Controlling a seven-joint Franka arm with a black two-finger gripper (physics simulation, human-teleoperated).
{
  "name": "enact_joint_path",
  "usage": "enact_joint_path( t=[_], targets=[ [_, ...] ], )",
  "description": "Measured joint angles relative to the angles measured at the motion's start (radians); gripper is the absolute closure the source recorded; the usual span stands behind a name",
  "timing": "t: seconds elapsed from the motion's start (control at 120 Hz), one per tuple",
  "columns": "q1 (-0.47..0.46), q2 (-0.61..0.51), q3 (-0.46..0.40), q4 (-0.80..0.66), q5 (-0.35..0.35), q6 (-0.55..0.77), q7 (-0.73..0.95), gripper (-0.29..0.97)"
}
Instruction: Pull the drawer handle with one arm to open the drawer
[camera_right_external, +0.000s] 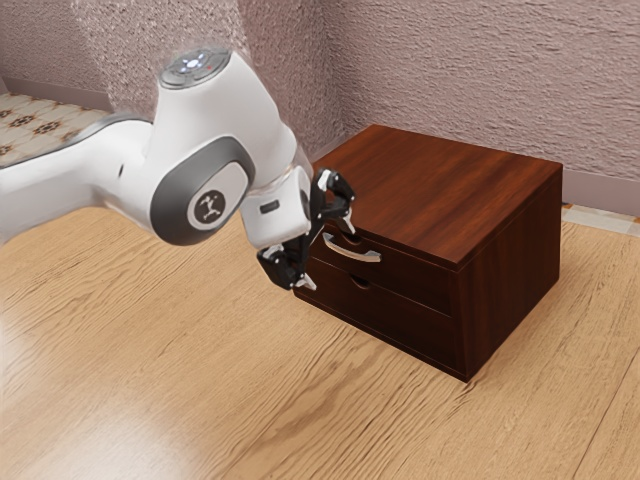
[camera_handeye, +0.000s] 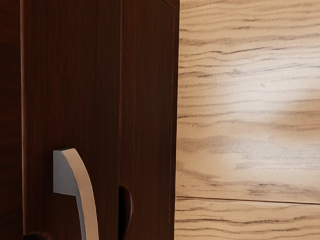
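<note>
cabinet (camera_right_external: 440, 190): dark polished wood | handle (camera_right_external: 352, 253): smooth silvery metal | floor (camera_right_external: 200, 400): light grained wood, glossy

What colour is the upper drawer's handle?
Silvery grey; the handle shows best in the wrist view.

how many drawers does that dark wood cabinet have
2. The upper drawer, with the curved silver handle, sits just under the top of the dark brown wooden cabinet. The lower drawer lies directly beneath it. The cabinet's far sides are hidden.
</note>
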Motion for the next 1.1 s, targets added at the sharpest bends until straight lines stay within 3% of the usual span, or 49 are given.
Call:
enact_joint_path(
  t=[1.1],
  targets=[
    [-0.002,0.031,0.036,-0.042,-0.017,0.083,0.032,0.0]
  ],
)
